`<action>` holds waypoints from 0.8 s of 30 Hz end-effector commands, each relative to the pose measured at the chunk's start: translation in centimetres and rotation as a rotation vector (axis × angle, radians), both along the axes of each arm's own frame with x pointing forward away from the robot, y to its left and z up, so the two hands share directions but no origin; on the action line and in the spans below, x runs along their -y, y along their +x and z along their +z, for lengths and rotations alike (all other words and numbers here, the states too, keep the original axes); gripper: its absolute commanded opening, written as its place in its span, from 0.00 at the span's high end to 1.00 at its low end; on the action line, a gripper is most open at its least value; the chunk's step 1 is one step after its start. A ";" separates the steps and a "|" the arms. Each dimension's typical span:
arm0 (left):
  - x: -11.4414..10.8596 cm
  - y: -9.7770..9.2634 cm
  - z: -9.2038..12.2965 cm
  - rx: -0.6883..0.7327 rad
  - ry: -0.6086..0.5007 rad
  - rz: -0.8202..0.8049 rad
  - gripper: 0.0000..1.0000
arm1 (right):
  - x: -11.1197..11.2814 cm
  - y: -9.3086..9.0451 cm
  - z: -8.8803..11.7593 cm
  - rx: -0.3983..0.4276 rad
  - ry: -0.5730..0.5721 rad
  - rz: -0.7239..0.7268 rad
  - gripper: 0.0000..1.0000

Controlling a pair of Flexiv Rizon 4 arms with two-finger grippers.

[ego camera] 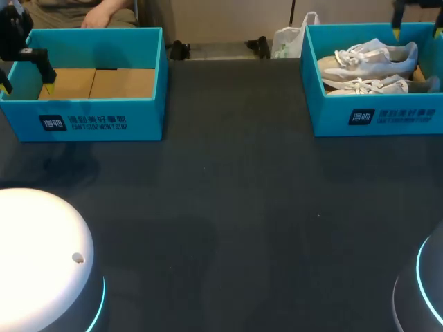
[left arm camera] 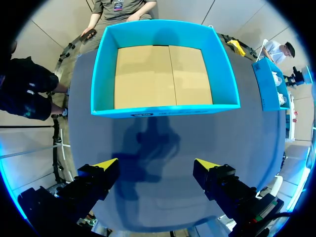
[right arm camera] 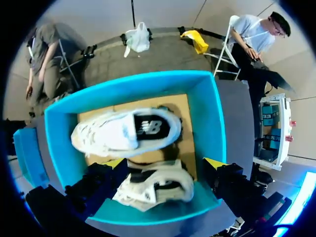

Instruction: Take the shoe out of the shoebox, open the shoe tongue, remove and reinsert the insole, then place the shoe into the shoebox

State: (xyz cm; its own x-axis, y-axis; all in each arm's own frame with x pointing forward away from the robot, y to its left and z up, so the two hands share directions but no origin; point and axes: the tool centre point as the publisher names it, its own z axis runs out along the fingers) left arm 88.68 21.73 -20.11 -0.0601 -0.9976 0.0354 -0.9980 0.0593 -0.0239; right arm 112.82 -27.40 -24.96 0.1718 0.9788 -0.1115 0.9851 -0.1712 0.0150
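Observation:
Two white sneakers lie side by side in the blue shoebox [ego camera: 332,114] at the table's far right: one shoe [ego camera: 370,57] toward the back, the other shoe [ego camera: 374,86] nearer the front. My right gripper [ego camera: 417,29] hangs open above the box's far right corner. In the right wrist view it [right arm camera: 165,165] stands open over the box [right arm camera: 210,123], with one shoe [right arm camera: 126,133] ahead of it and the second shoe [right arm camera: 158,187] below, between the spread fingers and untouched. My left gripper [ego camera: 28,86] is open and holds nothing at the far left.
A second blue box [ego camera: 90,117] at the far left shows only its cardboard floor; in the left wrist view this box [left arm camera: 163,109] lies ahead of my open left gripper [left arm camera: 157,165]. The dark table [ego camera: 235,194] stretches between the boxes. My arms' white bases [ego camera: 41,263] sit at the near corners.

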 end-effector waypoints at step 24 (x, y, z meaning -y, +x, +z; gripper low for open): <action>0.0 0.0 0.0 0.000 0.001 0.000 0.00 | -3.6 -11.2 5.3 0.097 0.001 -0.036 0.00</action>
State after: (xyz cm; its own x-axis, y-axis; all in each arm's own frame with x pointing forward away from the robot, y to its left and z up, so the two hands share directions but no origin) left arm 88.67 21.74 -20.11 -0.0601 -0.9976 0.0354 -0.9980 0.0592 -0.0239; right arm 102.33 -23.83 -19.58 0.2156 0.9719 -0.0948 0.9763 -0.2129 0.0383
